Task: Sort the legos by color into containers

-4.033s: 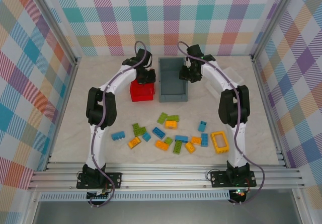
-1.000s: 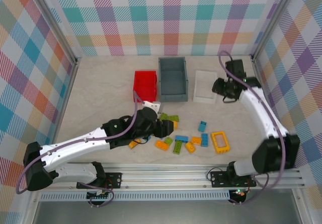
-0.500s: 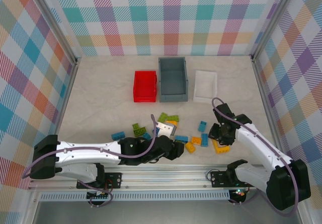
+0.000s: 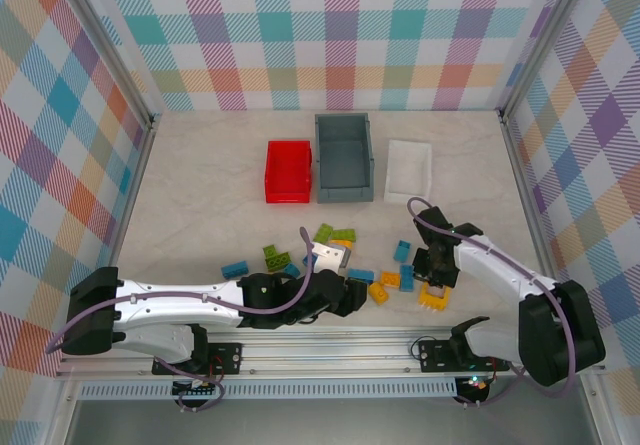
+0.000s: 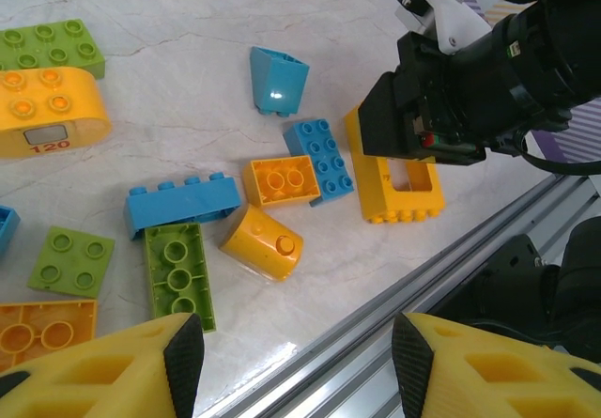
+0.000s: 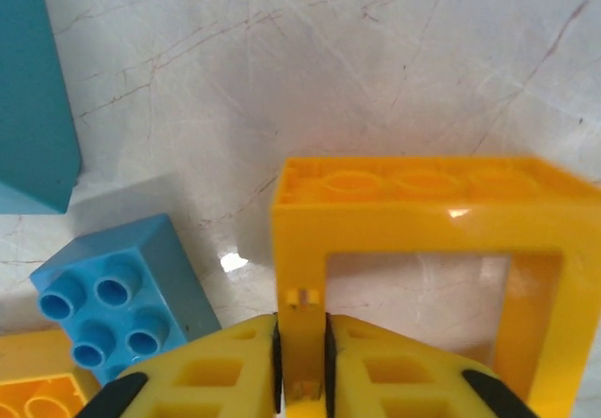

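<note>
- The right gripper (image 6: 300, 343) is clenching on one thin side wall of the orange frame piece (image 6: 413, 185), with a pad pressing on each face of that bar.
- The frame is sitting low at the table (image 6: 310, 52), near the front edge and to the right of the loose pile. Whether it is resting or just lifting clear, I cannot tell.
- I'm reading that frame as hard, glossy and light. It should be stiff enough for a firm pinch, but it is looking slick, and held by one narrow wall it could be swinging or slipping in the lift.
- The left gripper (image 5: 296, 348) is hanging released over the near side of the pile, with nothing sitting between its fingers (image 5: 183, 352).
- Below it the pieces are lying mostly apart. The long blue brick (image 5: 183, 207) and the lime brick (image 5: 178, 272) are offering flat, parallel sides, which are the safe places to be taking hold.
- The rounded orange piece (image 5: 263, 242) is looking like the awkward one, likely to be squirting out of a squeeze across its curve.
- The red bin (image 4: 288, 197), the grey bin (image 4: 345, 195) and the white tray (image 4: 408, 170) are waiting in a row at the far side, well apart from the pile.
- One curved orange-yellow block (image 5: 52, 108) is showing "120" just below a small pale panel. No brand lettering is reading on any stud.
</note>
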Motion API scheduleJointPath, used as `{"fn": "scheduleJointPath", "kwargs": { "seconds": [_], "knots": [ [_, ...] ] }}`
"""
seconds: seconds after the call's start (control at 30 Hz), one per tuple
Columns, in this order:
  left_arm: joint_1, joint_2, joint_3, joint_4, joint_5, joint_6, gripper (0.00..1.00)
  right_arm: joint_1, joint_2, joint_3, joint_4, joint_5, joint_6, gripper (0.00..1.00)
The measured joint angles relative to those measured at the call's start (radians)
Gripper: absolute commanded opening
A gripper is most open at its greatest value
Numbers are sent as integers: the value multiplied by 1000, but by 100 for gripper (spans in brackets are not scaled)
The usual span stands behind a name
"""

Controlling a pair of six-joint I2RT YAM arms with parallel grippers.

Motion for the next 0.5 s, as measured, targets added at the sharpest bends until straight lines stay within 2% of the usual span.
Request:
{"fn": "scheduleJointPath", "kwargs": {
  "seconds": [0.1, 0.23, 0.37, 0.5],
  "knots": [
    [0, -1, 1, -2, -16, 0, 57, 0, 0, 19, -1, 24, -20, 7],
    [0, -8, 24, -42, -51, 0, 57, 0, -18, 111, -28, 72, -59, 4],
    [1, -37, 80, -107, -96, 0, 58, 0, -14, 307, -26, 98, -121, 2],
    [28, -73, 126, -140, -111, 2, 59, -17, 80, 510, 24, 82, -187, 1]
  ]
}}
